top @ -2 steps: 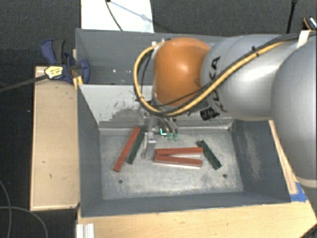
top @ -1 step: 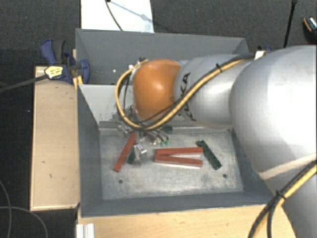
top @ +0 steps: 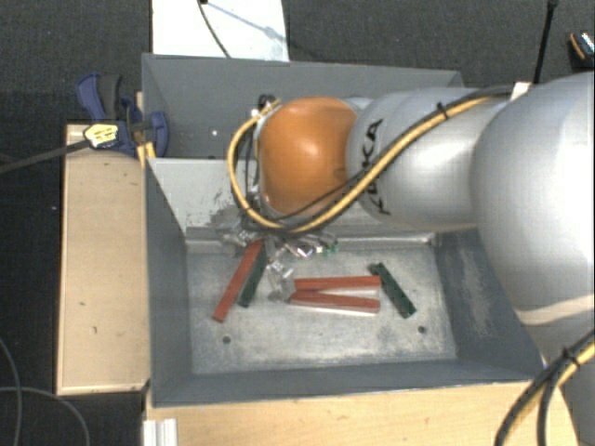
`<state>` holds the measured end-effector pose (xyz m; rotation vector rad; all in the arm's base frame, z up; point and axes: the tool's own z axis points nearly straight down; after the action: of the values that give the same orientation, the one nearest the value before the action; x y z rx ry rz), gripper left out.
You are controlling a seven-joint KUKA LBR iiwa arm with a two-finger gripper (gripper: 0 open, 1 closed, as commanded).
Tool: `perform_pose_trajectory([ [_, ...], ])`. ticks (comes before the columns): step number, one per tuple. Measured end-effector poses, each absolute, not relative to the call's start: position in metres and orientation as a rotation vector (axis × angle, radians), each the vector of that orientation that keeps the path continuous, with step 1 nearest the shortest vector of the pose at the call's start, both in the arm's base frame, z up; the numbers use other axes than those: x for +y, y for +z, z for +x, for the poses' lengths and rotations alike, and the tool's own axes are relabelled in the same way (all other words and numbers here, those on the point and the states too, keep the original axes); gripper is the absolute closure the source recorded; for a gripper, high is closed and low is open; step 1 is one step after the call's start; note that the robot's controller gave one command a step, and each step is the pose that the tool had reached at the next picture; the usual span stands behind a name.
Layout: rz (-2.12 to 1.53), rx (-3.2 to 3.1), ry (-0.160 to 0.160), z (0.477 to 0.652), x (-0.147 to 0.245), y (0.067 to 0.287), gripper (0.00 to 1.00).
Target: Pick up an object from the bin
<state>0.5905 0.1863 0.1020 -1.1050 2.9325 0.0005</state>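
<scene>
My gripper (top: 279,260) hangs low at the back left of the bin floor, just under the arm's orange cover. A red-orange stick (top: 234,284) lies slanted right below it, with a dark green stick (top: 250,286) alongside. To the right of the gripper lie two red sticks (top: 337,290) side by side, with a pale stick (top: 346,308) along their near edge. The gripper is directly above the upper ends of the slanted sticks; whether it touches them is hidden.
Another dark green stick (top: 394,289) lies slanted at the right end of the red pair. The arm covers the back right of the bin. The bin's sloped walls rise close on the left and behind the gripper.
</scene>
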Motion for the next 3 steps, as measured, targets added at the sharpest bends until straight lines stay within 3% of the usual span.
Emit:
perform_pose_trajectory([
  [1,-1.660,2.658,0.001,0.593,0.186,0.107,0.00],
  [2,-2.055,2.372,0.001,0.593,0.192,0.071,0.00],
  [3,-2.045,2.379,0.002,0.594,0.193,0.072,0.00],
])
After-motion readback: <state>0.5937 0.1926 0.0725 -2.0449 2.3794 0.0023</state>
